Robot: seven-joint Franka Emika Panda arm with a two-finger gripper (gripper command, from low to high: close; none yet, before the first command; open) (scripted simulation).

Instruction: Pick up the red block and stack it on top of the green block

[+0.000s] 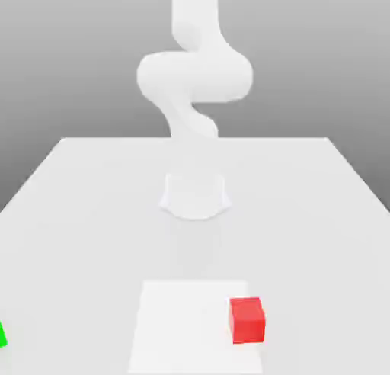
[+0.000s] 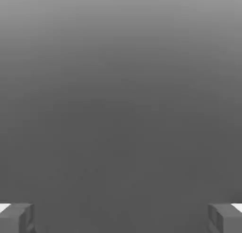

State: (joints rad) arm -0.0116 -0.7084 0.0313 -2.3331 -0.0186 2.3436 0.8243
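Observation:
A small red block [image 1: 247,320] sits on the white table near the front, toward the exterior view's right, at the edge of a brighter white square patch [image 1: 183,320]. A sliver of the green block [image 1: 2,335] shows at the exterior view's far left edge, low on the table. The white robot arm [image 1: 194,76] rises from its round base [image 1: 195,196] at the table's middle and bends upward out of frame. In the hand view my gripper [image 2: 121,218] is open, its two grey fingertips [image 2: 16,218] wide apart with nothing between them, facing plain grey background.
The white table [image 1: 91,198] stretches wide around the arm's base, with its back edge in front of a grey backdrop. The two blocks lie far apart along the front.

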